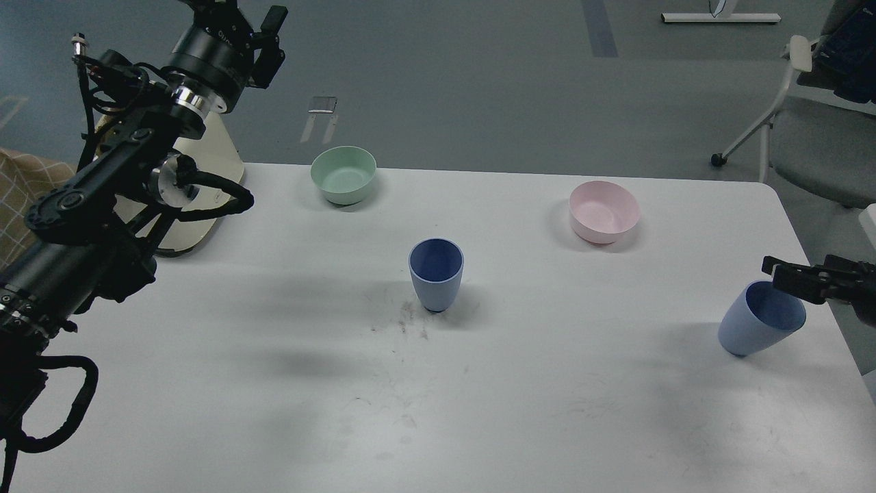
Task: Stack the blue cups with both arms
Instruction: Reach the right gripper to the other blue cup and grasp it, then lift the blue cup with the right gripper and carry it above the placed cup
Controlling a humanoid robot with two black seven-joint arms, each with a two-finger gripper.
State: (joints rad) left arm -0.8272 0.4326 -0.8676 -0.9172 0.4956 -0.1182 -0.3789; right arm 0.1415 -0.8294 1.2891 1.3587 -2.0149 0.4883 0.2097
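Our right gripper [777, 274] is open near the rim of a tilted blue cup [756, 325] near the white table's [274, 383] right edge; the other blue cup [436, 277] stands upright mid-table. Our left gripper [263, 38], raised over grey floor [479, 82], gapes empty; scuffs mark the tabletop

The tabletop [287, 383] is white with rounded corners, marked by dark scuffs and faint scratches near its middle. Soft shadows lie across it. The floor [479, 82] beyond is grey and smooth, with a darker stripe [599, 27] running away from the tabletop. A small metallic fitting [321, 105] sits on the floor. A grey-seated chair [814, 157] on a white frame with castors stands at right. A white base bar [720, 18] shows at top.
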